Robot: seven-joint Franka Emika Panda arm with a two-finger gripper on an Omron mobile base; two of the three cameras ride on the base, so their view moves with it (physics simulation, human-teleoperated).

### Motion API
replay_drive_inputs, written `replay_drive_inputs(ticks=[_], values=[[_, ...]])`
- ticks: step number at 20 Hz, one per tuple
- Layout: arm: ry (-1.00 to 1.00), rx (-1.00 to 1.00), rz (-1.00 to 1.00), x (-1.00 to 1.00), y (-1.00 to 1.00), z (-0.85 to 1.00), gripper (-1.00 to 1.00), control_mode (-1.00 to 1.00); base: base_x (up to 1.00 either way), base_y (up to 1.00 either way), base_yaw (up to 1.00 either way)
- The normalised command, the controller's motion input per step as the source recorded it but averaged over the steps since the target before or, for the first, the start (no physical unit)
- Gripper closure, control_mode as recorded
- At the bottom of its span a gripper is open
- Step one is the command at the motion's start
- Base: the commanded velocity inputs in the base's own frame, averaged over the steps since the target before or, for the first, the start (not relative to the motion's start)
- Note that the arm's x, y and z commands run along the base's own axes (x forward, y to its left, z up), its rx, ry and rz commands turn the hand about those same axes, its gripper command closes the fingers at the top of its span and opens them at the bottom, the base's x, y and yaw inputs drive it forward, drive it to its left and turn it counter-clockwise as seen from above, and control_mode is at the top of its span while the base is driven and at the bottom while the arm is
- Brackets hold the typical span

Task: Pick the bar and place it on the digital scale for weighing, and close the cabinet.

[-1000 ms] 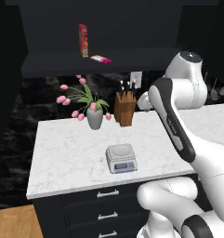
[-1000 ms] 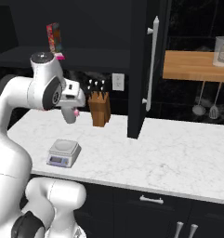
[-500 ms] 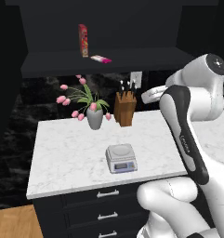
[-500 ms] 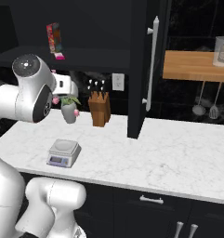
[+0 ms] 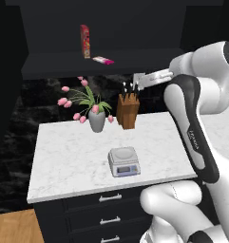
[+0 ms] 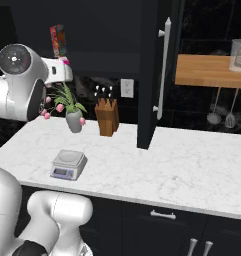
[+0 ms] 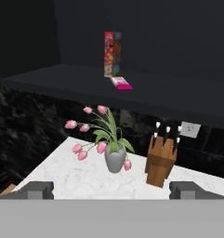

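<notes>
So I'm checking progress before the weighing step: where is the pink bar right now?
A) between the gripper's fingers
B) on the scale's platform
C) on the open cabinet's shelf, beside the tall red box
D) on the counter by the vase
C: the bar lies flat on the cabinet shelf next to the tall red box; the digital scale has a bare platform.

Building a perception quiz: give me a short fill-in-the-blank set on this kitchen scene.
1. The small pink and white bar lies on the open black cabinet's ____.
2. The grey digital scale's silver platform is ____.
3. The vase of pink tulips stands beside the wooden ____ block.
4. The end effector's jaws stand ____.

Missing: shelf; empty; knife; open
</notes>
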Motion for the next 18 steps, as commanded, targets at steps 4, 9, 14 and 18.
replay_drive_inputs(ticks=[4, 9, 14, 18], values=[[0.07, -0.06, 0.01, 0.23, 0.39, 0.43, -1.0, -1.0, 0.0, 0.0, 0.0], [0.08, -0.05, 0.01, 0.4, 0.24, 0.14, -1.0, -1.0, 0.0, 0.0, 0.0], [0.0, 0.01, 0.07, 0.57, 0.0, -0.12, -1.0, -1.0, 0.0, 0.0, 0.0], [0.0, 0.01, 0.1, 0.59, 0.0, -0.15, -1.0, -1.0, 0.0, 0.0, 0.0]])
